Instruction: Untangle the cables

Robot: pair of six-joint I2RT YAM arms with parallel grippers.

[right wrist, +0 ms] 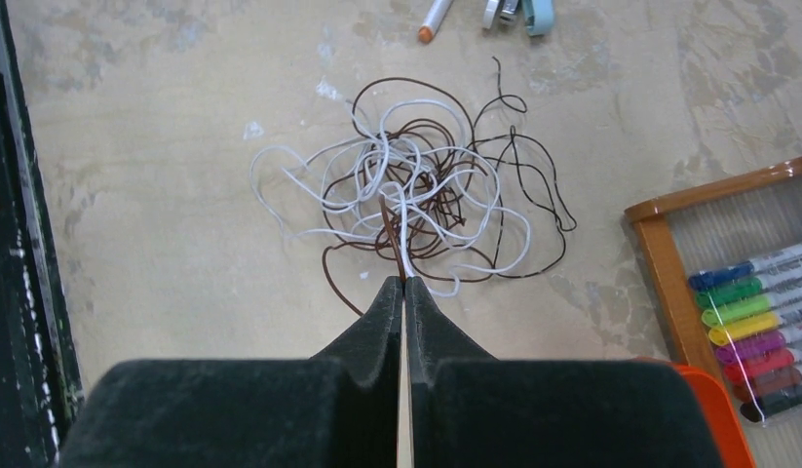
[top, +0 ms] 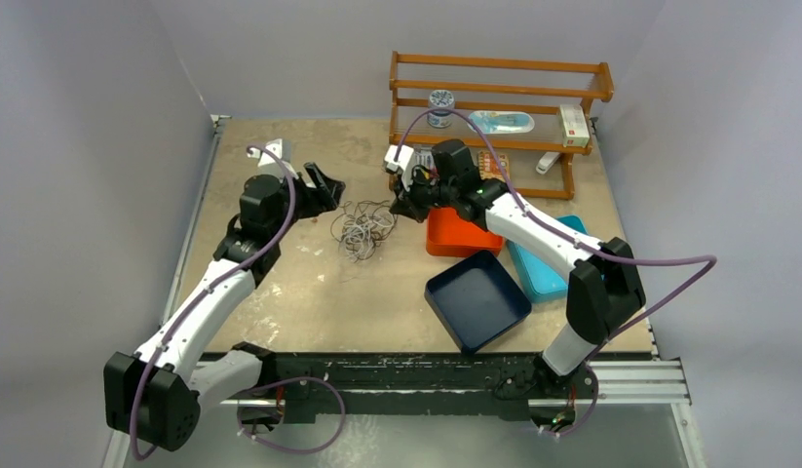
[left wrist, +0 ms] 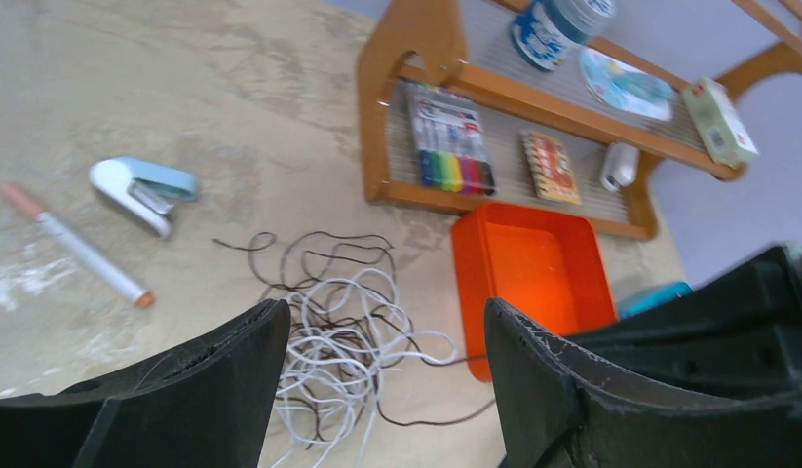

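Nearest, the right gripper [right wrist: 404,281] is pressed together on a brown strand at 2 o'clock of the cables [right wrist: 416,185]; the left gripper [left wrist: 385,312] is spread wide, empty; the tangle lies on the table [top: 309,292], orange tray [top: 453,240] at its 3 o'clock.

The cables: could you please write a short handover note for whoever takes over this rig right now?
Right gripper: shut on a brown strand at the edge of the cables.
Left gripper: open, poised by the heap, holding nothing.
Cables: one knotted heap on the table, beside the orange tray.
Done: nothing separated yet.
Left: draw the strands apart and lay each cable out alone.
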